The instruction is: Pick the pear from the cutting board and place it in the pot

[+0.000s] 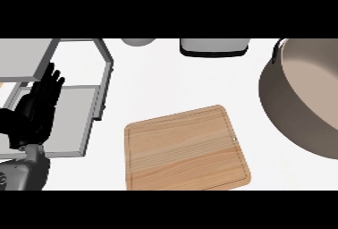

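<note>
Head view: board [188, 150] seemingly apart from robot hand [34, 112]

No readable text, labels or numbers. cutting board [188, 150], right of the left hand [36, 107]: bare wood grain only. pot [274, 103], farther right of the hand: plain wall, unmarked.

The robot's left hand [31, 114] is resting near the view's left edge, open and holding nothing. Its black fingers [51, 81] are pointing straight up toward the top of the view, lying close beside one another and slightly leaning to the right. The grey left forearm [23, 172] is coming in from the lower left corner, and its wrist is sitting directly beneath the palm.
</note>
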